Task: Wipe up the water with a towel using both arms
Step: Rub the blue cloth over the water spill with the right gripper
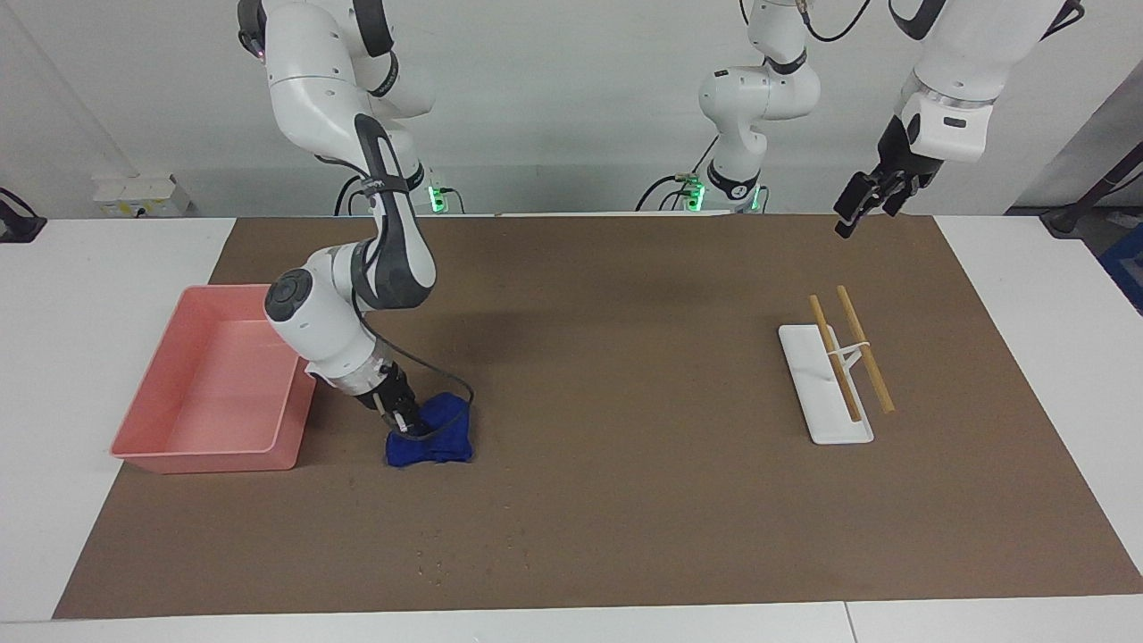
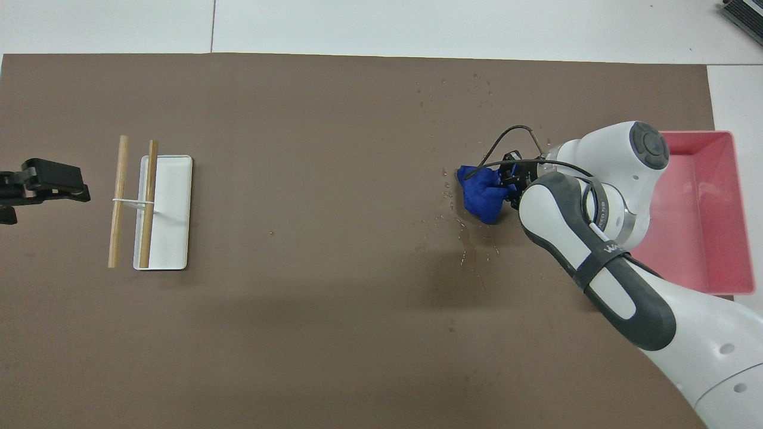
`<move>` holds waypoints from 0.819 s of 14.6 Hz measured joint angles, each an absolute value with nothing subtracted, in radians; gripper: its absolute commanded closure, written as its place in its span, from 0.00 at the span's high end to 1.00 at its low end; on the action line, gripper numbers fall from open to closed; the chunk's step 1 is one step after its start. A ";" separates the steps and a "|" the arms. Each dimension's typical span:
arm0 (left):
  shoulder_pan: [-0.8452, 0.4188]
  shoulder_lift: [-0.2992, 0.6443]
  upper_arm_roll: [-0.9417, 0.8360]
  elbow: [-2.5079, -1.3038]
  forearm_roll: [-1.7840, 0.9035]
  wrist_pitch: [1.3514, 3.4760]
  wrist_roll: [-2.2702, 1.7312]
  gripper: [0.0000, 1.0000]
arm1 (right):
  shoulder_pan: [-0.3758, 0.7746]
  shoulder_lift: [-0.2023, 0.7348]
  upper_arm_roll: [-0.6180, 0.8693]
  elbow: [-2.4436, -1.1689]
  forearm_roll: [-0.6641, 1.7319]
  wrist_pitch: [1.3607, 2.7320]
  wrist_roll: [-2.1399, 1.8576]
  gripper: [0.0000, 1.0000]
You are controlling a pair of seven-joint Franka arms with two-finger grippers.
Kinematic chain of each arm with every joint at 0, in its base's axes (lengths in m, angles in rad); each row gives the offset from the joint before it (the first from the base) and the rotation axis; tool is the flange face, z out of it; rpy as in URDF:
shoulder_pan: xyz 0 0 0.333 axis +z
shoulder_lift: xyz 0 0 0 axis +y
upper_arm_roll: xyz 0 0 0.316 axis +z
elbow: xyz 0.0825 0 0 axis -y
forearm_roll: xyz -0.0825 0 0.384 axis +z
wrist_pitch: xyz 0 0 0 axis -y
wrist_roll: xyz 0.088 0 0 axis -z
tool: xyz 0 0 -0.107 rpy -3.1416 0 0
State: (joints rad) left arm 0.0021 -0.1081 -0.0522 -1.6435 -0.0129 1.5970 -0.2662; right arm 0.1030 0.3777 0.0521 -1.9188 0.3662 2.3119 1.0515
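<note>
The deep-blue towel [image 1: 439, 444] [image 2: 481, 195] lies flattened on the brown mat beside the pink tray. My right gripper [image 1: 404, 427] [image 2: 508, 179] is shut on the towel's edge and presses it down onto the mat. Small water droplets [image 2: 466, 233] speckle the mat just nearer to the robots than the towel, and more droplets [image 1: 464, 543] lie farther out. My left gripper [image 1: 857, 212] [image 2: 36, 190] hangs open and holds nothing, high over the mat at the left arm's end.
A pink tray [image 1: 204, 460] [image 2: 697, 134] stands at the right arm's end, close to the right arm's wrist. A white dish [image 1: 823, 421] [image 2: 174, 205] with two wooden sticks [image 1: 863, 350] [image 2: 119, 202] tied across it sits toward the left arm's end.
</note>
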 measured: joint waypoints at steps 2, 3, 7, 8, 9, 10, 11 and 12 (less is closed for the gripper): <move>0.027 -0.100 -0.046 -1.624 -0.013 1.591 -0.203 1.00 | 0.120 0.351 0.053 -1.944 0.366 2.238 1.051 0.00; 0.031 -0.089 -0.045 -1.611 -0.013 1.582 -0.188 1.00 | 0.132 0.337 0.053 -1.960 0.366 2.206 1.051 0.00; 0.032 -0.009 -0.047 -1.499 -0.002 1.498 -0.098 1.00 | 0.171 0.266 0.054 -2.064 0.367 2.185 1.051 0.00; 0.032 0.008 -0.046 -1.476 0.011 1.482 -0.075 1.00 | 0.179 0.244 0.054 -2.096 0.367 2.183 1.051 0.00; 0.032 0.021 -0.047 -1.460 0.028 1.466 -0.051 1.00 | 0.186 0.221 0.054 -2.128 0.367 2.180 1.051 0.00; 0.032 0.027 -0.048 -1.450 0.047 1.445 -0.022 1.00 | 0.193 0.197 0.054 -2.161 0.367 2.175 1.051 0.00; 0.032 0.029 -0.049 -1.445 0.060 1.423 0.009 1.00 | 0.198 0.175 0.055 -2.190 0.368 2.167 1.051 0.00; 0.032 0.028 -0.049 -1.442 0.063 1.404 0.033 1.00 | 0.205 0.155 0.054 -2.215 0.368 2.149 1.051 0.00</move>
